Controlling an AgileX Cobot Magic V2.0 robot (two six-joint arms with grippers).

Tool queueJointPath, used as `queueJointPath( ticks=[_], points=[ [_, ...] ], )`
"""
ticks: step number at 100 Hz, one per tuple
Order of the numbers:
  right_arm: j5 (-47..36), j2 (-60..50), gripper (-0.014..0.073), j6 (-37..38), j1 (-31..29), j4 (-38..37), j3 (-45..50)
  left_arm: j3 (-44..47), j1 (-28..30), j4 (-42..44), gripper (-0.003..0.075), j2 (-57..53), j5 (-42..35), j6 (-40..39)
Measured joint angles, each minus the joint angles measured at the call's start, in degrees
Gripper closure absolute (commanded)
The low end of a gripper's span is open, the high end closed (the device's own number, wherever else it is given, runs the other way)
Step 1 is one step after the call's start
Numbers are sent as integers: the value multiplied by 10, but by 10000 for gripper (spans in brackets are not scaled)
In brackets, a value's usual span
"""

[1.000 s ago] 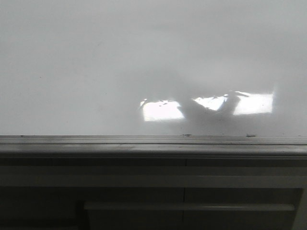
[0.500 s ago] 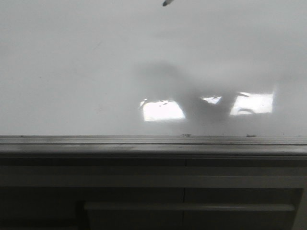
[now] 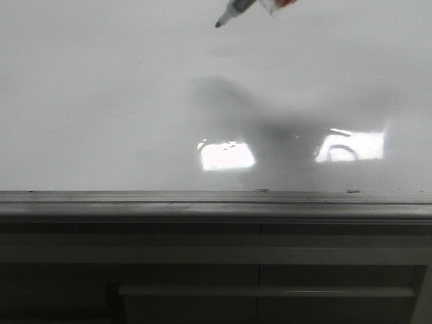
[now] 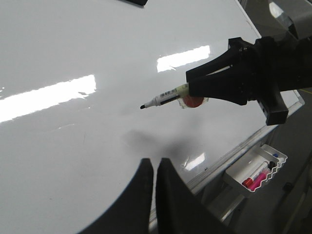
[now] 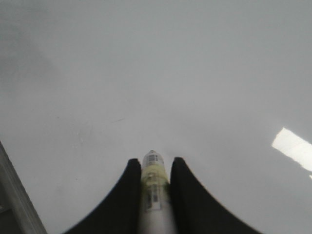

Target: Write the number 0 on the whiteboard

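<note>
While the right hand point(image 4: 195, 90) is clamped on a white-barrelled marker w/ black tip point(image 4: 163, 99), its two black fingers point(image 5: 183, 195) press the barrel from both sides, pen pointing out past the fingertips. Marker tip hangs just above the large glossy white whiteboard point(image 3: 101, 101); can't tell if it touches, though a soft shadow lies on the board apart from the tip. In the front view the marker point(image 3: 233, 12) enters from the top edge, tip angled down-left. A red-orange blob sits under the barrel by the fingers; can't tell what it is.

Left hand point(image 4: 155, 168): fingers nearly together, only a thin slit between them, holding nothing, hovering over the board near its edge.

No drawn 0 visible on the board, only bright light reflections. Grey metal rail point(image 3: 216, 202) runs along the board's near edge. A small white tray w/ markers point(image 4: 256, 170) hangs below the rail.
</note>
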Motion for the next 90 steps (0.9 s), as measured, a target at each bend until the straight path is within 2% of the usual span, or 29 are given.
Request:
queueJointPath(
  ticks=[46,90],
  points=[
    [1,48,634,1,0,14,0,0,0,0,740,0,2,0],
    [52,53,634,1,0,21,-1,0,0,0,740,0,3,0]
  ],
)
